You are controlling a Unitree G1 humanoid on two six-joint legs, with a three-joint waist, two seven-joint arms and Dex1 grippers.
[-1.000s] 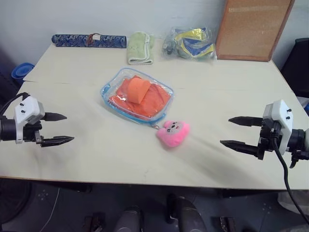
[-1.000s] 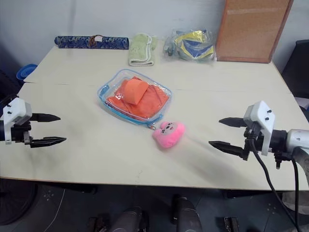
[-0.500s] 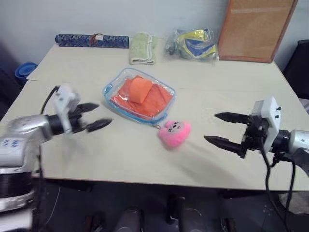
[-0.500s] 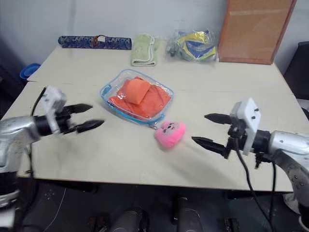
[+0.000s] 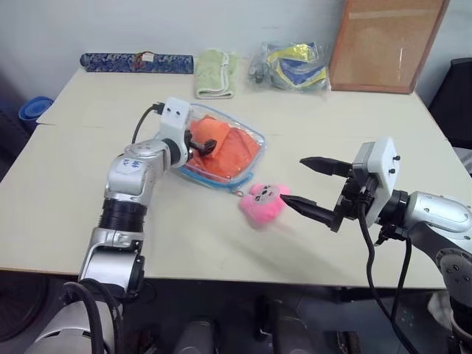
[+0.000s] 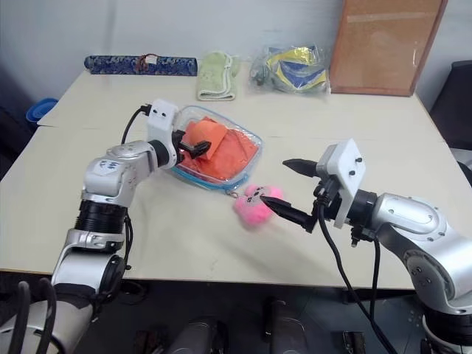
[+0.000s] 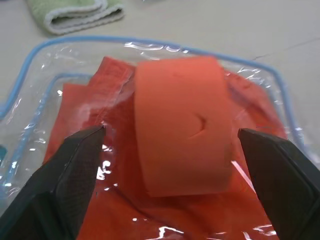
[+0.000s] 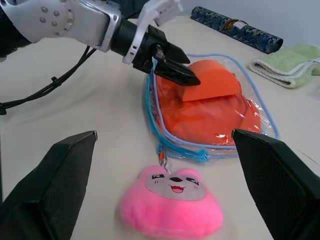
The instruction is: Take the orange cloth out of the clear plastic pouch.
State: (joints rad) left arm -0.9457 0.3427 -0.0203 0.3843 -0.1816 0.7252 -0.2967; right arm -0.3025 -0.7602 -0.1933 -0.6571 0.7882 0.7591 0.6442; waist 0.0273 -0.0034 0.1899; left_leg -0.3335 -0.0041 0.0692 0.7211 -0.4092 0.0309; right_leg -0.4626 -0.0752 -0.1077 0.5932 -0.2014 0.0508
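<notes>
Orange cloth (image 5: 236, 151) lies folded inside the clear plastic pouch (image 5: 251, 136) at the middle of the pale counter (image 5: 354, 125), a corkboard (image 5: 383, 44) leaning on the wall behind. Since a second ago the left gripper (image 7: 165, 165) has swung in from the counter's edge to the pouch, jaws wide, gripping nothing. The right gripper (image 5: 310, 188) has edged closer, jaws wide, empty, just beside the pouch's pink plush charm (image 5: 262, 203).

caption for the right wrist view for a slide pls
Left end effector open at the clear plastic pouch holding the orange cloth, pink plush charm in front.

Cream table (image 5: 88, 184) bearing clear plastic pouch (image 5: 254, 140), green towel (image 5: 214, 72)
</notes>
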